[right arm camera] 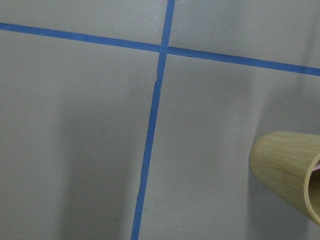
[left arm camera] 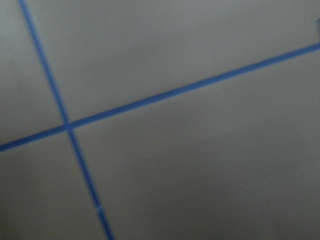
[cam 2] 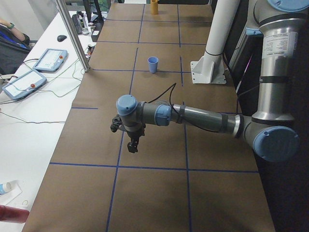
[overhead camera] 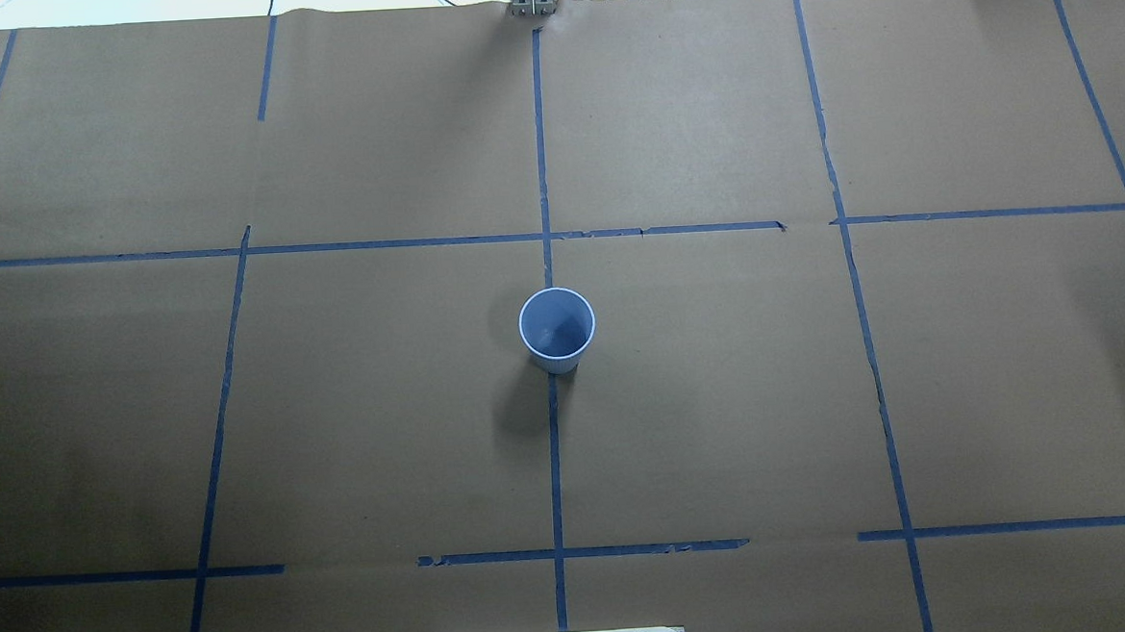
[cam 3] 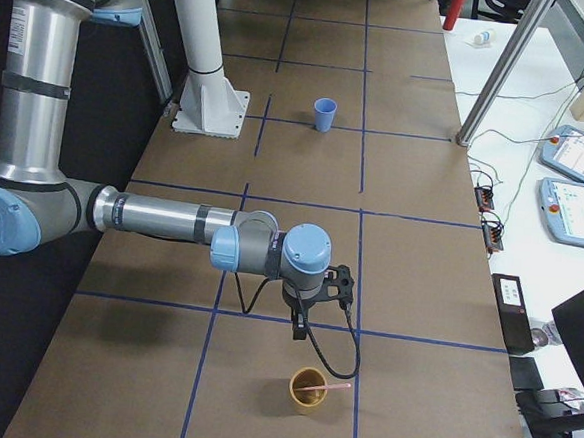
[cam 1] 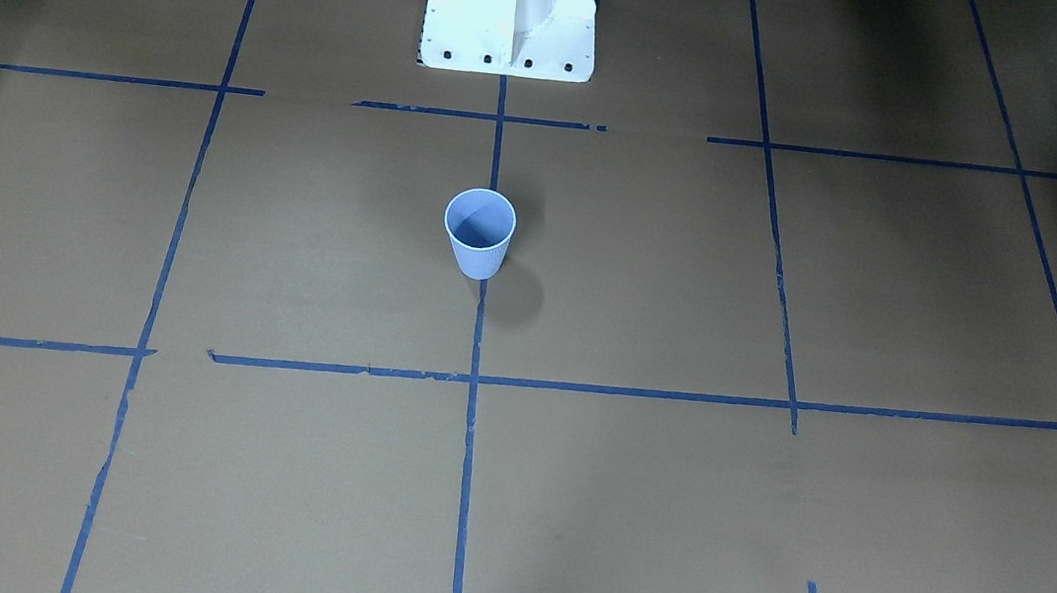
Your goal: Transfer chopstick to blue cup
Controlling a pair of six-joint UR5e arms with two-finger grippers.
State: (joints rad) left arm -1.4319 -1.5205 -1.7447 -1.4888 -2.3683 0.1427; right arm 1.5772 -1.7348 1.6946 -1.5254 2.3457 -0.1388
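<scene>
The pale blue ribbed cup (cam 1: 479, 231) stands upright and empty on the centre tape line in front of the robot's base; it also shows in the overhead view (overhead camera: 557, 328) and both side views (cam 2: 152, 64) (cam 3: 324, 113). A pinkish-red chopstick (cam 3: 324, 387) lies across the rim of a bamboo cup (cam 3: 307, 392) at the table's right end. My right gripper (cam 3: 298, 325) hangs just above and beside that bamboo cup; it is open. My left gripper (cam 2: 133, 144) hangs over the table's left end, far from the blue cup; it is open too.
The bamboo cup's wall (right arm camera: 287, 167) fills the right wrist view's lower right corner. The white base pedestal (cam 1: 511, 11) stands behind the blue cup. Blue tape lines (overhead camera: 555, 451) grid the brown paper. Pendants and cables lie on the side benches (cam 3: 574, 199).
</scene>
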